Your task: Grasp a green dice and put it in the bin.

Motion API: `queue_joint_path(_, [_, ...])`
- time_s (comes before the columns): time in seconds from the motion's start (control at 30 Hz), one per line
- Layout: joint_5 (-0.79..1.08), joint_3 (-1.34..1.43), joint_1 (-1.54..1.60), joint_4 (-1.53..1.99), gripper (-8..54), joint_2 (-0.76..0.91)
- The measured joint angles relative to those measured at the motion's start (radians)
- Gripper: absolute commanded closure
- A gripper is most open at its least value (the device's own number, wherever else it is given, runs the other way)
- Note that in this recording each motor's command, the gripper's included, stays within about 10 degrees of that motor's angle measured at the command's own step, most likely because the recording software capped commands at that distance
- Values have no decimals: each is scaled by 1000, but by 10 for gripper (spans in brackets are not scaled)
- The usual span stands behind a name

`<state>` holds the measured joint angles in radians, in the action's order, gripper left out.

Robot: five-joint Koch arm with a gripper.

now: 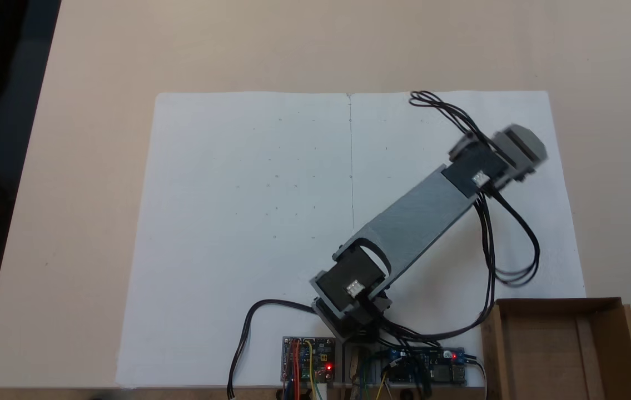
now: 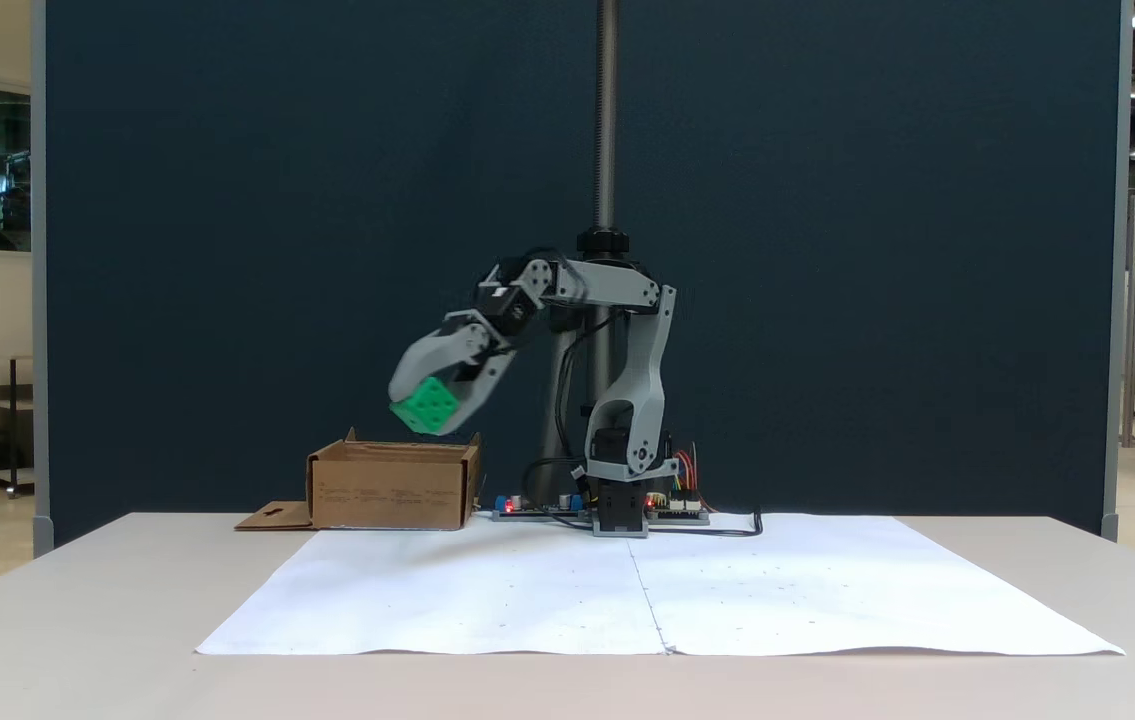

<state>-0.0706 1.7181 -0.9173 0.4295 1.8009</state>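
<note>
You're mid-carry: tool (image 2: 439, 408) clamped on the green dice (image 2: 425, 405), held in the air above the paper, still short of the bin (image 2: 392, 487). Next, I'd judge: move it over the bin's middle, then open the tool and drop.

One fixed view looks straight down, another faces the table's front; both share the bin (image 1: 565, 355) (image 2: 392, 487).
</note>
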Motion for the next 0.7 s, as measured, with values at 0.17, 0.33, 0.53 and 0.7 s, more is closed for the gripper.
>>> queue_joint_path(0.17, [0, 0, -176, 0, 333, 8])
queue_joint_path(0.33, [0, -2, -362, 9, 333, 15])
queue_joint_path(0.53, [0, 0, -491, 84, 333, 32])
queue_joint_path(0.7, [2, -2, -554, 176, 333, 32])
